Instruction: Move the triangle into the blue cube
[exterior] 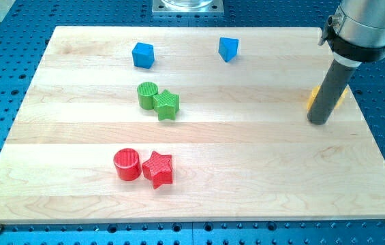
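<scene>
- Tip (319, 122) of my rod, the nearest thing I have to a claw, rests on the board (247, 177) at the right of the frame; it has no jaws to open or close and holds nothing, it can only push.
- Just behind the rod, two yellow blocks peek out, one on each side; their shapes are mostly hidden, and whether my tip touches them I cannot tell.
- Near the top of the frame, right of centre, sits the blue triangle (228, 48), the piece I am to move.
- At the upper left sits the blue cube (143, 54), well apart from the triangle, with bare wood between them.
- Judging by this, the push has not begun: I am in the approach step, far from the triangle.
- Next, I think, my tip must travel up and left to the triangle's right side, then shove it leftward along the top edge toward the cube.
- Green cylinder (147, 94) and green star (167, 105) touch at centre left; red cylinder (127, 165) and red star (158, 169) lie below, all off that path.
- Rod hangs near upright from the silver arm (366, 24) at the upper right corner.
</scene>
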Tool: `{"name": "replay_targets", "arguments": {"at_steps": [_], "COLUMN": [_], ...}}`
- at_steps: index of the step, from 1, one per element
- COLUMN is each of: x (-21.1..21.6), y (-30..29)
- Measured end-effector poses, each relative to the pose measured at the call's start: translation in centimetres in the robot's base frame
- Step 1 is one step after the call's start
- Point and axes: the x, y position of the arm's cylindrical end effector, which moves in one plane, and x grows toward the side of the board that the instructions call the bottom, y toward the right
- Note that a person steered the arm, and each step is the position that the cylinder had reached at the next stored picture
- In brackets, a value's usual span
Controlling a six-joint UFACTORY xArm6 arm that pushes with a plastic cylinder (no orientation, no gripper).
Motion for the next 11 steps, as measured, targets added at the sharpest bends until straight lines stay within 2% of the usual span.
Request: {"name": "replay_targets", "arguments": {"at_steps": [3, 4, 5, 6, 7, 9, 10, 11], "x": [0.9, 0.6, -3.1, 2.2, 7.6, -7.8, -13.3, -17.0], "y": [-0.1, -2.1, -8.4, -11.8, -12.7, -16.3, -13.0, -12.8]}}
